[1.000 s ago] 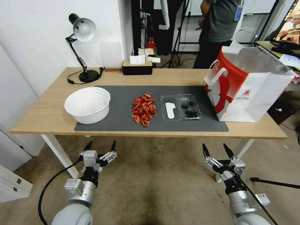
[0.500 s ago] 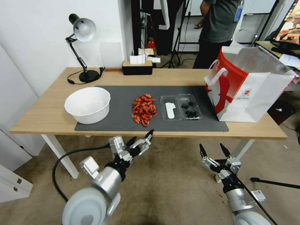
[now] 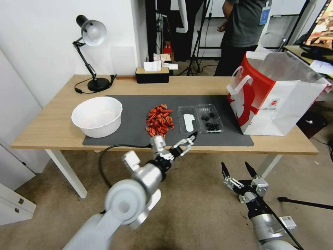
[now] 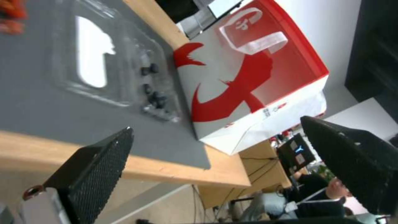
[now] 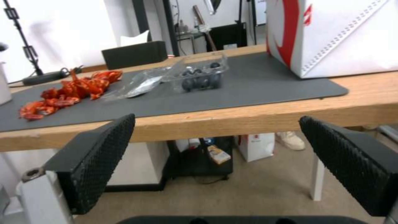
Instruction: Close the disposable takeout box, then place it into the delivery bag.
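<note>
Nothing done yet: takeout box [image 3: 200, 119] lies open w/ berries on the grey mat [image 3: 131, 135], just left of the delivery bag [image 3: 277, 100]; left gripper [image 3: 189, 140], jaws wide and empty, at table edge near it; right gripper [image 3: 236, 171] wide, idle below.

Left gripper [image 3: 189, 139] raised, fingers apart; right gripper [image 3: 237, 169] low, spread

A: Colours on the mat [image 3: 138, 135]?
B: Dark grey. Bowl [image 3: 97, 116] at 9 o'clock is white; the pile [image 3: 160, 122] at centre is red-orange.
A: Takeout box [image 3: 200, 119]?
B: Clear, white sticker, dark berries. Delivery bag [image 3: 274, 100] at 3 o'clock: red and white, silver lining.
</note>
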Robot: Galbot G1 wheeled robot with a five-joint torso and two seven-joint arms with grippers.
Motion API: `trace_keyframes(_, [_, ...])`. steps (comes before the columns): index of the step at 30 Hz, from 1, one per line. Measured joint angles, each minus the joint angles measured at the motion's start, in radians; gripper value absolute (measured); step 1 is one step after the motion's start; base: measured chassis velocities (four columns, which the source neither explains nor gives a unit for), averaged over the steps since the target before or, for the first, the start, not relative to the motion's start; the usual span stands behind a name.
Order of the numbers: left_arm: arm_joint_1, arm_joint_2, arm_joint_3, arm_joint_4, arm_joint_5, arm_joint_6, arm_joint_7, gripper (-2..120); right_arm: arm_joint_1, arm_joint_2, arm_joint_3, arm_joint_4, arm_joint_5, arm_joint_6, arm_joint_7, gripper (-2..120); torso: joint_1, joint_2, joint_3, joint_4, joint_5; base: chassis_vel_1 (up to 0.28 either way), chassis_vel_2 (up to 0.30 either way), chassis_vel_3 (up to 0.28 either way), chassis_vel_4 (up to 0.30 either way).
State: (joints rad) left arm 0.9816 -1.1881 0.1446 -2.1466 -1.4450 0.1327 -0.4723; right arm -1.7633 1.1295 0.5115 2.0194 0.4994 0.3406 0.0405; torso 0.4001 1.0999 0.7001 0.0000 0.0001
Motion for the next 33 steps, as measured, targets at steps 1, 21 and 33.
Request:
trace_keyframes(1, [-0.029,-0.015,0.018,0.024,-0.006,-0.002,-0.007,100,-0.002,0.002,0.004,0.0,-0.002,-0.002,0.004,100,0.0,0.0,0.0,0.0001,0.0001,0.0,0.0,0.0,0.0])
trace_keyframes(21, [-0.224,-0.301,0.115,0.385,0.023,-0.051,-0.223,100,0.007,0.045,0.003,-0.04,-0.027,0.0,0.017,100,0.0,0.0,0.0,0.0,0.0,0.0,0.0,0.0,0.0])
trace_keyframes(33, [-0.248,-0.337,0.096,0.464,0.024,-0.052,-0.241,100,0.008,0.041,0.009,-0.044,-0.025,0.003,0.019,100,0.0,0.0,0.0,-0.0002,-0.0006,0.0,0.0,0.0,0.0])
